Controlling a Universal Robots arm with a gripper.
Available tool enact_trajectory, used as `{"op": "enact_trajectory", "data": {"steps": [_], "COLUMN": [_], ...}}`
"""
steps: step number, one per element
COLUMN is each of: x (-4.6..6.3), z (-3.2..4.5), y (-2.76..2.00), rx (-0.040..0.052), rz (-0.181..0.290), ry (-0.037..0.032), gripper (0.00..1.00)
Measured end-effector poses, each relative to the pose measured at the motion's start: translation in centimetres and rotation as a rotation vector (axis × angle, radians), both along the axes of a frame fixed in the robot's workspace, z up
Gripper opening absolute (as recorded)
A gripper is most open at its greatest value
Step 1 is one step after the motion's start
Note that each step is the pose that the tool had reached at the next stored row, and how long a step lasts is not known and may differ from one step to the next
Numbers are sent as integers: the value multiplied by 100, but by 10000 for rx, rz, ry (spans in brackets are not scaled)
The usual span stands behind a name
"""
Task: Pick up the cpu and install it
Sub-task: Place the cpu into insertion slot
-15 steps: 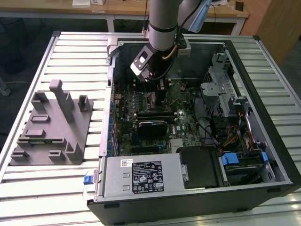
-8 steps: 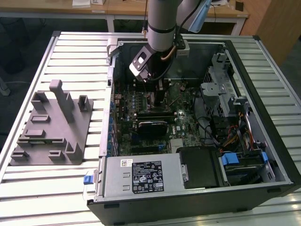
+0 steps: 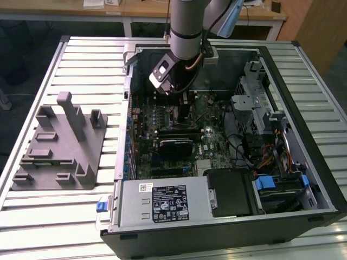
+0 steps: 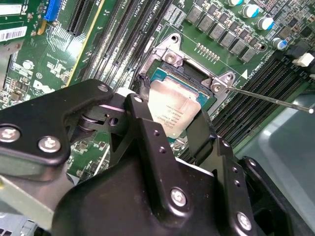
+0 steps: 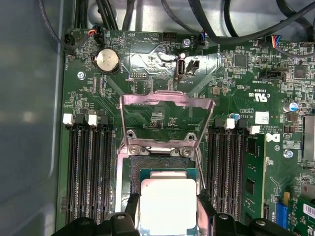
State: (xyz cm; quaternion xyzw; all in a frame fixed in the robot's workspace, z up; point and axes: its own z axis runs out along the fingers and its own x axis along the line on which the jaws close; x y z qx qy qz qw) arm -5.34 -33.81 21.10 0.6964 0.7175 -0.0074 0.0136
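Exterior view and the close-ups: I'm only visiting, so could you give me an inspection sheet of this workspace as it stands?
Surface: slatted metal table carrying an open computer case.
Job's things: the cpu sits at the motherboard socket, whose metal cover plate is swung open.
Clutter: grey fixture on the table, at the exterior view's left of the case.
Grippers: gripper closed on two opposite sides of the cpu.
Cables: loose wire bundles inside the case, towards the exterior view's right.
Surroundings: wooden desks behind the table.
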Motion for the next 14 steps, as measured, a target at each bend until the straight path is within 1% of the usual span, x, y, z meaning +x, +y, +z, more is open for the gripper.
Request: {"op": "enact_trajectory", "data": {"steps": [9, 14], "x": [15, 16], "z": [-9, -33], "y": [2, 3], "rx": [-3, -2], "rz": [0, 1], "ry": [2, 2], "gripper": [54, 54]}}
